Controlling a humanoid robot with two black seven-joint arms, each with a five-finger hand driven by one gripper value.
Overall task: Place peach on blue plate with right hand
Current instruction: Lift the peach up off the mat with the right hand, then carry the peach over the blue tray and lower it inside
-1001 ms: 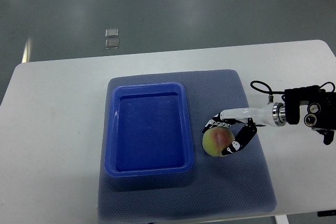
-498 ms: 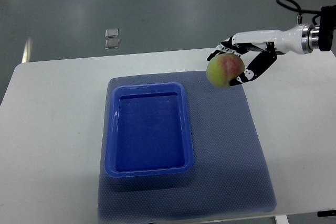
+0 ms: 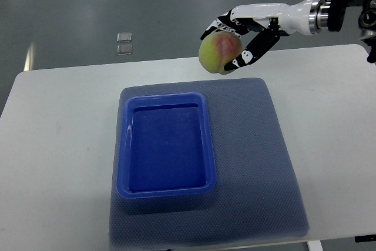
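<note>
— What is the right hand point(image 3: 238, 39) carrying?

— A peach point(image 3: 221, 52), round, yellow-green with a red blush on its upper side. The black-and-white fingers point(image 3: 254, 48) are curled round it, clamped on the fruit from above and from the right side.

— And where does the peach sit in relation to the rest?

— It is up in the air over the far edge of the worktop point(image 3: 53, 145), just past the far right corner of the mat point(image 3: 258, 163) and clear of the blue plate point(image 3: 167, 144). It touches nothing but the hand.

— Describe the plate.

— More a shallow tray: rectangular, rounded corners, glossy blue plastic with a raised rim. It lies on the left half of the mat, its long sides running toward the far edge.

— The mat?

— Grey-blue, with a fine woven or dimpled texture, roughly square, covering the middle of the worktop down to the near edge.

— How is the arm posed?

— The forearm comes in from the right edge near the top, a glossy white shell ending in a silver ring and a black wrist housing point(image 3: 346, 13), reaching leftward almost level, palm turned down over the fruit.

— The surroundings?

— The worktop is white, smooth, with rounded corners. Beyond it is a dull grey floor point(image 3: 88, 4) with two small pale square patches point(image 3: 124, 43), one behind the other.
</note>
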